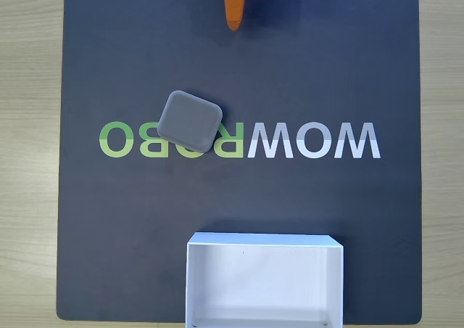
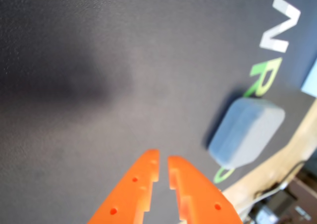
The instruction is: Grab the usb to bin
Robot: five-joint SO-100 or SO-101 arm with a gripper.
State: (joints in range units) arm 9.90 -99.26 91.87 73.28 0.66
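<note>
- The usb (image 1: 190, 122) is a small grey block with rounded corners. In the fixed view it lies flat on the dark mat (image 1: 109, 59), turned at a slight angle, left of the middle.
- It covers part of the mirrored "WOWROBO" lettering (image 1: 312, 141), sitting over some of the green letters.
- The bin (image 1: 264, 242), a white open box with thin walls, stands at the bottom edge of the fixed view, below and to the right of the usb and well apart from it. Its inside looks plain white.
- The orange gripper (image 1: 234, 25) comes in from the top edge of the fixed view, well apart from the usb and from the bin.
- In the wrist view the gripper (image 2: 163, 160) rises from the bottom edge. Its two orange fingers (image 2: 141, 182) stand close together with only a thin slit between them, and nothing is held there.
- In the same view the usb (image 2: 246, 131) lies to the right of the fingers, near but not touching, beside green letters.
- A light wooden table (image 1: 29, 154) surrounds the mat.
</note>
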